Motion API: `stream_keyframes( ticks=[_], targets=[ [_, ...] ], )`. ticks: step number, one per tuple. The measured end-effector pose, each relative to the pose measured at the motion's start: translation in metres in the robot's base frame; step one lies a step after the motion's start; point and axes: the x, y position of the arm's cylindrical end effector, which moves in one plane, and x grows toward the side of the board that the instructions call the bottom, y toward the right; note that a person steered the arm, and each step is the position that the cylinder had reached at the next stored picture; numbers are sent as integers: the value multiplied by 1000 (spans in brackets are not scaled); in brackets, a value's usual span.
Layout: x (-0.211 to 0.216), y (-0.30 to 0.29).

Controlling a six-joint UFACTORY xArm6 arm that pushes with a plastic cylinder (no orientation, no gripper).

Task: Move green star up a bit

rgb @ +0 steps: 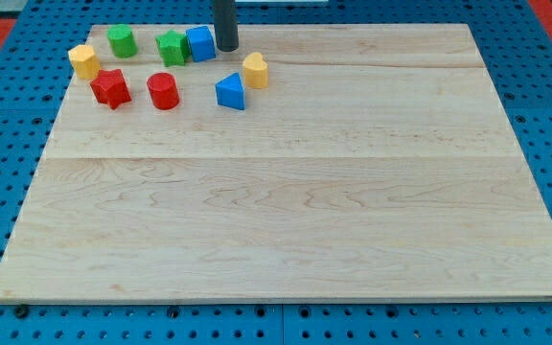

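Note:
The green star (172,48) lies near the view's top left of the wooden board (295,192), touching the blue cube (200,43) on its right. My tip (226,47) stands just right of the blue cube, so the cube lies between my tip and the star. The rod comes down from the view's top edge.
A green cylinder (121,40) sits left of the star. A yellow block (84,61) is at the far left. A red star (110,88) and a red cylinder (163,91) lie below. A blue triangular block (230,92) and a yellow block (255,69) lie below my tip.

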Motion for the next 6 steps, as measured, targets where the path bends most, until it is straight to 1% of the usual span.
stream_keyframes(
  ticks=[3,4,5,6],
  targets=[
    [0,2],
    [41,12],
    [103,74],
    [143,78]
  ],
)
